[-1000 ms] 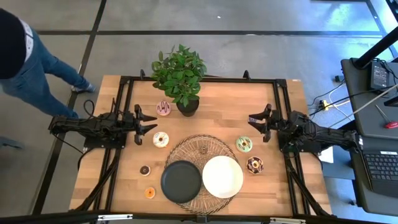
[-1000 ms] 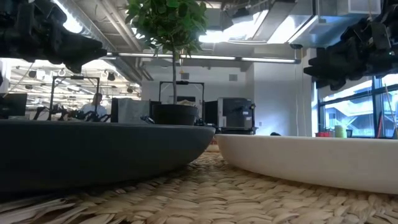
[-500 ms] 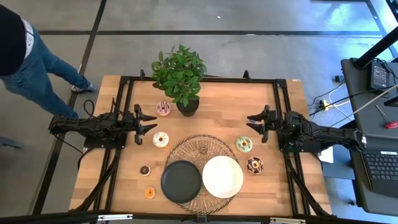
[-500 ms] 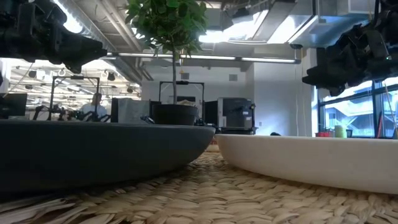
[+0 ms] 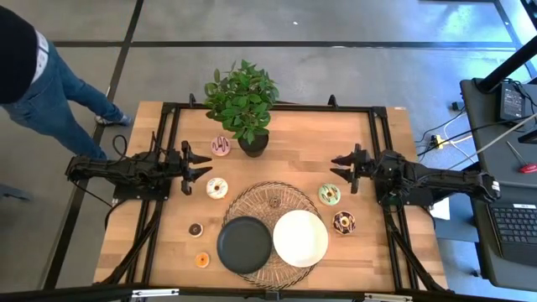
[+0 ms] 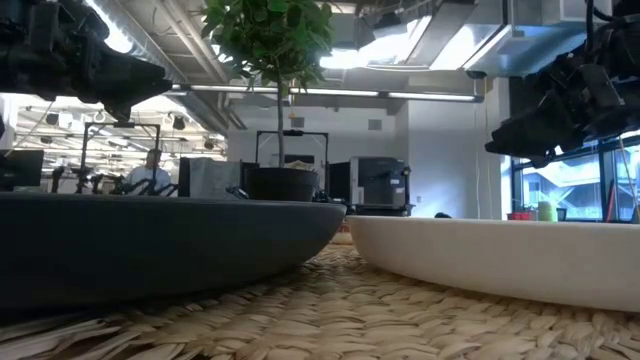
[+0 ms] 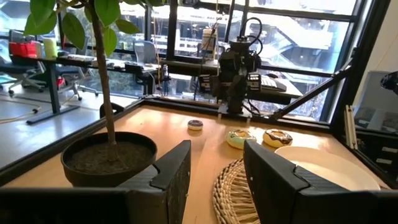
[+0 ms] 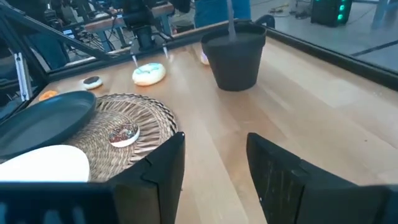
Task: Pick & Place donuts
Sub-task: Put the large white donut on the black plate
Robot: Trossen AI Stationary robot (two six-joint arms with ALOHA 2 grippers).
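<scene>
The donuts lie flat on the wooden table. The pink one [image 5: 221, 146] sits beside the plant pot and the cream-white one [image 5: 217, 188] just nearer. The mint-green one [image 5: 329, 195] and the sprinkled chocolate one [image 5: 343, 222] are on the right. A mini brown [image 5: 195, 229] and a mini orange [image 5: 202, 260] lie at near left. Another mini [image 5: 274, 201] rests on the woven mat. My left gripper [image 5: 197, 164] hovers open, on the far side of the cream-white donut. My right gripper [image 5: 342, 168] hovers open, on the far side of the mint-green one.
A black plate [image 5: 245, 244] and a white plate [image 5: 299, 237] sit on a round woven mat [image 5: 270, 195] at the near middle. A potted plant [image 5: 243, 101] stands at the far middle. A person [image 5: 33, 75] stands beyond the table's far left corner.
My right gripper has sunk slightly. Its fingers have stayed open. No donut has moved.
</scene>
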